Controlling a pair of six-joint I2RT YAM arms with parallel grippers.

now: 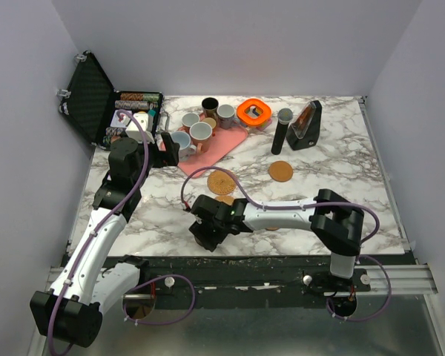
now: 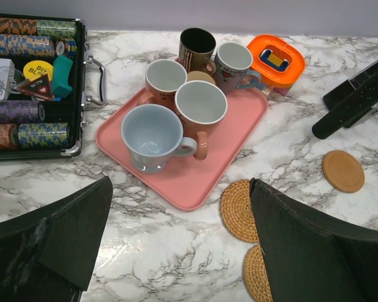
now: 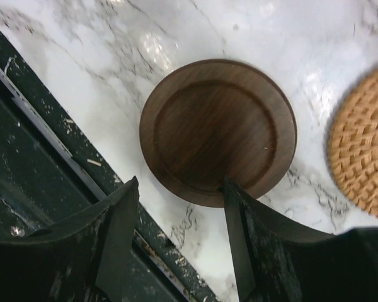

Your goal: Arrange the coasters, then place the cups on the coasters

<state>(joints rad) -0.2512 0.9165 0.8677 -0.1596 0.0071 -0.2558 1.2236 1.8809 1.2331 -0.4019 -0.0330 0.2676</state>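
Lying flat on the marble table [image 3: 252, 25] by its near edge, the dark brown coaster [image 3: 217, 129] sits just ahead of the right gripper [image 3: 181, 189], whose half-parted fingers flank its near rim and grip nothing. A woven coaster [image 3: 365, 151] lies beside it. The left gripper [image 2: 181, 189], spread wide and empty, faces the cups [image 2: 200, 107] on the pink tray [image 2: 239, 132]. The right arm is judged nearer the coaster.

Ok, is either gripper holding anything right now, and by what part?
Nothing is held. The left gripper hangs open; the right gripper stands open over the dark wooden coaster, lying flat.
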